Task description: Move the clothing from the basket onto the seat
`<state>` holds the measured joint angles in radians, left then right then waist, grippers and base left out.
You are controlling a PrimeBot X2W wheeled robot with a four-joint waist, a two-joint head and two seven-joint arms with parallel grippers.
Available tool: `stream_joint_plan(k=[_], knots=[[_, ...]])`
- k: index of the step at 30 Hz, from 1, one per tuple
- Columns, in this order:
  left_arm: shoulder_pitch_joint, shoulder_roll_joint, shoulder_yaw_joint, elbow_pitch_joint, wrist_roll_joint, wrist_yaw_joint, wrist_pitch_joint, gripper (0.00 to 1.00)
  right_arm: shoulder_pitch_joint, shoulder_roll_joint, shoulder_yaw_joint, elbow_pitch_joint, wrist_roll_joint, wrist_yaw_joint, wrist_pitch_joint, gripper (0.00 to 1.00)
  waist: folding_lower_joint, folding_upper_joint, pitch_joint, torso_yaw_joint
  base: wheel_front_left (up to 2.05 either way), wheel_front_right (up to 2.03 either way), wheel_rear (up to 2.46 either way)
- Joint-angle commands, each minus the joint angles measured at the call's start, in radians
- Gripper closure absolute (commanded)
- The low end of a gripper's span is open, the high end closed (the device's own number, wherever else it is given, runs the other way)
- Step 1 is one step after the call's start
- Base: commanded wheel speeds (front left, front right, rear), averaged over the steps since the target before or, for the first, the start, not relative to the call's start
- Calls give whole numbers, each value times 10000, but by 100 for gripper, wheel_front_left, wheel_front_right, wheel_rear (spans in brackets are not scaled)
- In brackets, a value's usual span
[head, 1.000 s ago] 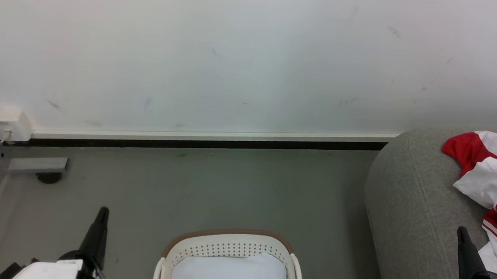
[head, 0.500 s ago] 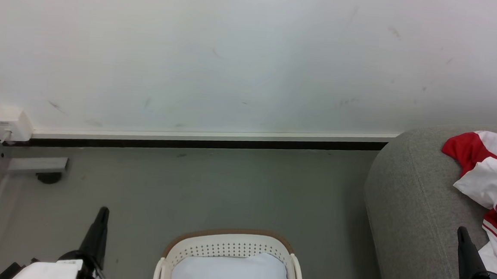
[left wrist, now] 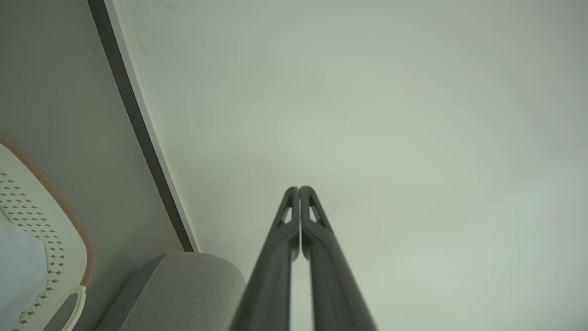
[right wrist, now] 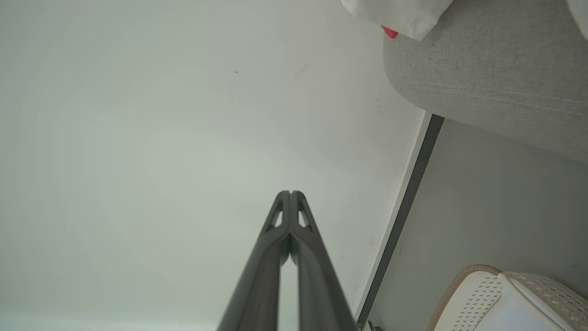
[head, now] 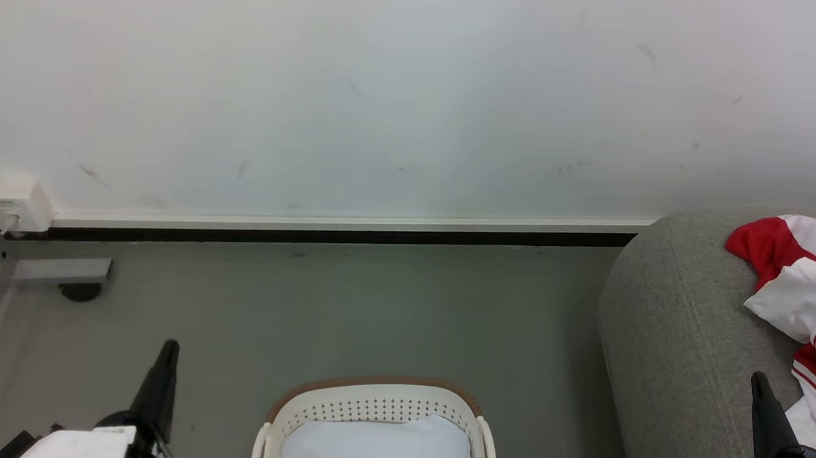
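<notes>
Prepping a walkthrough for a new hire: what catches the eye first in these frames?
The red and white clothing heaped on the grey seat at the head view's right edge stands out most. Next, the cream basket at bottom centre, with a pale pad inside. The left end effector and right end effector flank it, both shut and empty.

Scuffed white wall [head: 389,79], grey floor [head: 375,305], corner socket box [head: 16,204]
</notes>
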<state>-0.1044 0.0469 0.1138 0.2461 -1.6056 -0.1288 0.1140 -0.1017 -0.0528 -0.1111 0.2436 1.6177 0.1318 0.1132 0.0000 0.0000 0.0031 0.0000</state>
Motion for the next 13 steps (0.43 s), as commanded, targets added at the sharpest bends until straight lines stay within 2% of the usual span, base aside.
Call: stream_joint_plan(k=[1, 13], knots=[[-77, 62, 22, -31, -135, -36, 35, 100, -127, 11, -41, 23, -63, -21, 19, 100, 0, 0, 0, 0, 0, 0, 0], [-77, 62, 21, -31, -136, -36, 35, 100, -127, 14, -46, 24, -69, -21, 25, 100, 0, 0, 0, 0, 0, 0, 0]])
